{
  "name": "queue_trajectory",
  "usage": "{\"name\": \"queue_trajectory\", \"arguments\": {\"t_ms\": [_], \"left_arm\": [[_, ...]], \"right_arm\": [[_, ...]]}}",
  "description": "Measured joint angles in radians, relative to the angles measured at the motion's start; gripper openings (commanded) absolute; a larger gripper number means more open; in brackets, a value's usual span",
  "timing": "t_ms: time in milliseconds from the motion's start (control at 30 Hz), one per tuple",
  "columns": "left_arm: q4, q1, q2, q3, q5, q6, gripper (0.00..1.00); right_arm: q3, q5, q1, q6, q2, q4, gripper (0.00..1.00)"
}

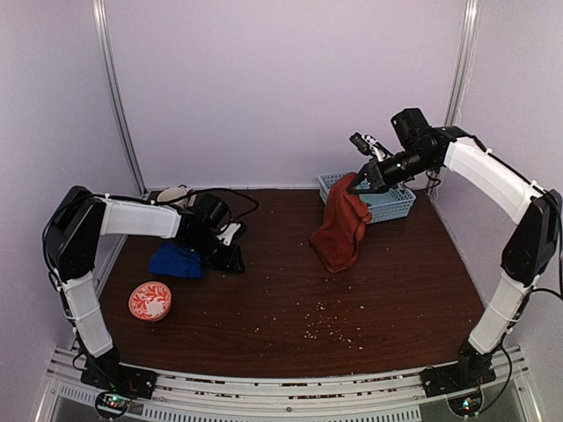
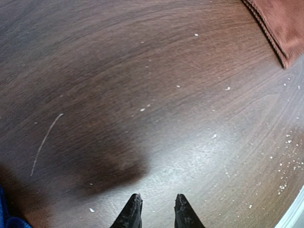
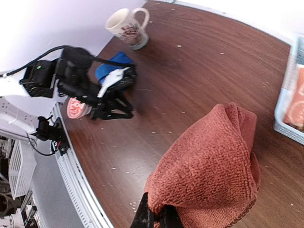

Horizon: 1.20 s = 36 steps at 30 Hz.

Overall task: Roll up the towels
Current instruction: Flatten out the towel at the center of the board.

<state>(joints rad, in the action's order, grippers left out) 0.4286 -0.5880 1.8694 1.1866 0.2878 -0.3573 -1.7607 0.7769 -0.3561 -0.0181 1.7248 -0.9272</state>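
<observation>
The rust-brown towel (image 1: 341, 225) hangs from my right gripper (image 1: 359, 182), which is shut on its top edge above the table's back right; its lower end touches the table. In the right wrist view the towel (image 3: 213, 161) bunches over the fingertips (image 3: 159, 216). The royal blue towel (image 1: 176, 260) lies crumpled on the table at the left, just beside my left gripper (image 1: 230, 257). My left gripper (image 2: 156, 206) is open and empty, low over bare table. A corner of the rust-brown towel (image 2: 280, 23) shows in the left wrist view.
A light blue basket (image 1: 387, 204) stands at the back right, behind the hanging towel, with an orange-and-white item (image 3: 295, 102) inside. An orange-and-white round object (image 1: 149, 301) lies front left. A patterned mug (image 3: 127, 26) stands at the back left. Crumbs (image 1: 321, 327) dot the table.
</observation>
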Motion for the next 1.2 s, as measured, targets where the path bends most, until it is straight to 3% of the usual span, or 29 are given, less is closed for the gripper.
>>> {"name": "queue_trajectory", "arguments": {"t_ms": [233, 500, 667, 800, 933, 1067, 1200], "left_arm": [[-0.001, 0.000, -0.002, -0.035, -0.060, -0.003, 0.25], [0.010, 0.004, -0.048, -0.093, -0.120, -0.024, 0.25], [0.010, 0.006, -0.086, -0.094, -0.138, -0.026, 0.25], [0.011, 0.006, -0.090, -0.095, -0.151, -0.025, 0.25], [0.015, 0.008, -0.090, -0.094, -0.153, -0.015, 0.25], [0.018, 0.008, -0.090, -0.081, -0.150, -0.014, 0.25], [0.013, 0.003, -0.091, -0.052, -0.129, -0.014, 0.25]], "right_arm": [[-0.061, 0.066, -0.214, 0.069, -0.046, 0.027, 0.00], [-0.119, 0.138, -0.204, 0.095, -0.049, 0.046, 0.00], [0.043, 0.161, -0.076, 0.043, -0.074, 0.058, 0.00], [0.322, 0.134, 0.055, -0.068, -0.095, 0.049, 0.01], [0.525, 0.047, 0.213, -0.204, -0.034, 0.008, 0.13], [0.601, -0.037, 0.408, -0.290, 0.039, -0.011, 0.37], [0.582, -0.111, 0.530, -0.283, -0.006, 0.008, 0.40]]}}
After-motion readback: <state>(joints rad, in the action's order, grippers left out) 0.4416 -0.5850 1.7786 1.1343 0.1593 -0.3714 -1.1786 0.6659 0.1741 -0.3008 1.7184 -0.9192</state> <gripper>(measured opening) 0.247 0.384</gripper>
